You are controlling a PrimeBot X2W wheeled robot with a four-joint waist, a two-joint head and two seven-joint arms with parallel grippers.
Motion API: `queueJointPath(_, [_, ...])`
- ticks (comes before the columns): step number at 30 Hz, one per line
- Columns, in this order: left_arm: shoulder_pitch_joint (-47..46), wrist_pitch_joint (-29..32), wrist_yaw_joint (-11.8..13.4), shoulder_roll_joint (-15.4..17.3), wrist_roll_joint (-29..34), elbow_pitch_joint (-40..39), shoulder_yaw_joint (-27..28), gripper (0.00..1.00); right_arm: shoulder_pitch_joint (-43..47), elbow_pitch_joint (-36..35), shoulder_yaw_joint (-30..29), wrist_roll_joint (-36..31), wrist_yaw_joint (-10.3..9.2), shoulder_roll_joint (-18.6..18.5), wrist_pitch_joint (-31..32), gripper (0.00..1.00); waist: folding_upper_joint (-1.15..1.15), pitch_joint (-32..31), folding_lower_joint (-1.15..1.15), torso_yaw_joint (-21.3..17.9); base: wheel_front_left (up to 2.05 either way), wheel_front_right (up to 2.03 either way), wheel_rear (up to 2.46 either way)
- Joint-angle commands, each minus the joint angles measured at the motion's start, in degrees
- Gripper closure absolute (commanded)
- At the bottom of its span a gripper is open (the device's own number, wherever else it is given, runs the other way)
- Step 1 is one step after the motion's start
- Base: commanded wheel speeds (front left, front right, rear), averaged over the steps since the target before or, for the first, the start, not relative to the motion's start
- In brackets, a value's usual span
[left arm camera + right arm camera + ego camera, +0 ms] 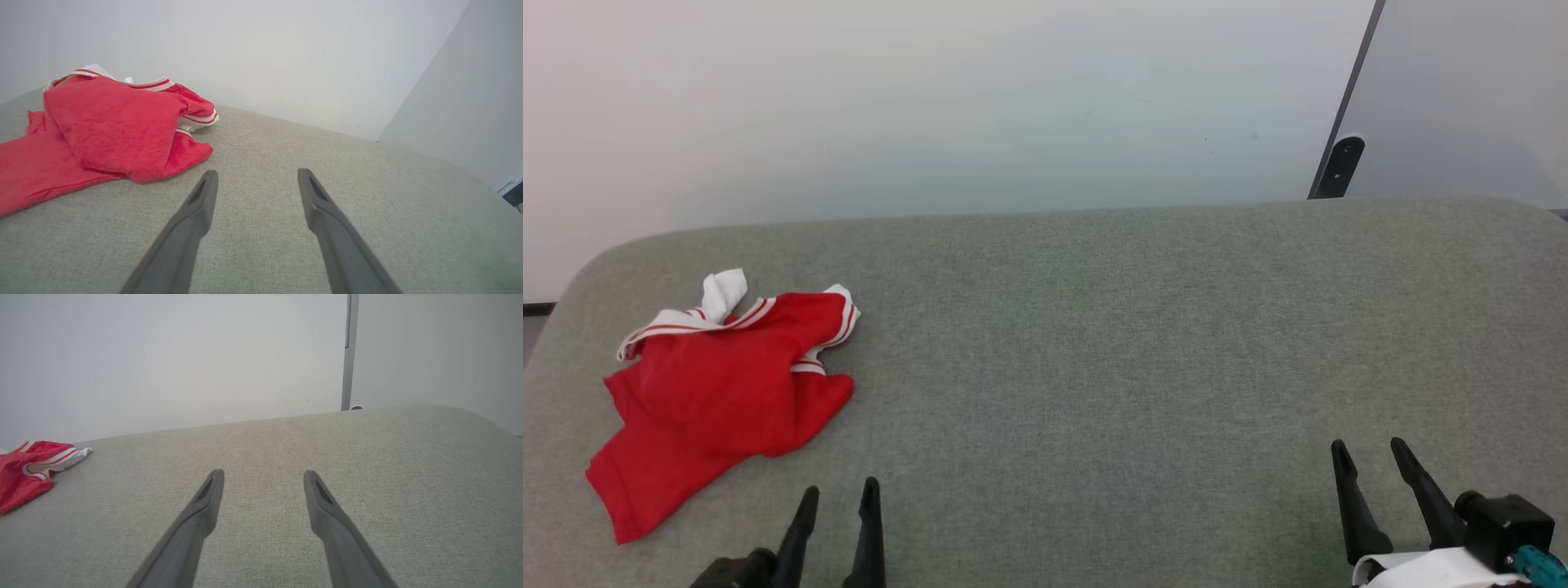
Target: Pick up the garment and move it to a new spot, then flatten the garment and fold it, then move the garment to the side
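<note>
Well, nothing's begun: the red jersey (pixel 719 384) lies crumpled at left on the tabletop (pixel 1094 343). Left tool (pixel 841 487) and right tool (pixel 1368 445) hang spread, empty. All 3 steps remain.

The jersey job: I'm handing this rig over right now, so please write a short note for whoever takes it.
Left gripper: open, empty, close to the garment but not touching it.
Right gripper: open, empty, far from the garment.
Garment: crumpled on the left part of the grey padded surface.
Done: nothing, judging by how it lies.
Left: pick up, move, flatten, fold, set aside.
</note>
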Motion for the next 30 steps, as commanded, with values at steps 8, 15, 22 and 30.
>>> queueJointPath(8, [1.15, -1.41, -0.19, 0.2, 4.66, -0.23, -0.1, 0.0, 0.96, -0.98, -0.77, -4.81, -0.04, 0.33, -1.44, 0.0, 0.0, -0.11, 0.0, -0.16, 0.0, 0.0, 0.0])
queueJointPath(15, [1.76, -2.15, -0.65, -0.01, 5.73, 0.12, 0.62, 0.0, 1.79, -0.79, -2.1, -6.17, -0.05, 1.17, -2.58, 0.0, 0.0, -0.05, 0.0, -0.12, 0.0, 0.0, 0.0])
queueJointPath(22, [2.17, -2.97, -1.21, -0.21, 8.28, 0.41, 0.97, 0.0, 2.13, -0.78, -3.07, -7.61, -0.05, 1.71, -3.68, 0.0, 0.0, -0.17, 0.0, -0.3, 0.0, 0.0, 0.0])
queueJointPath(30, [2.6, -3.81, -1.65, -0.28, 11.53, 0.55, 1.26, 0.0, 2.33, -0.89, -3.09, -9.28, -0.05, 2.13, -4.69, 0.0, 0.0, -0.2, 0.0, -0.47, 0.0, 0.0, 0.0])
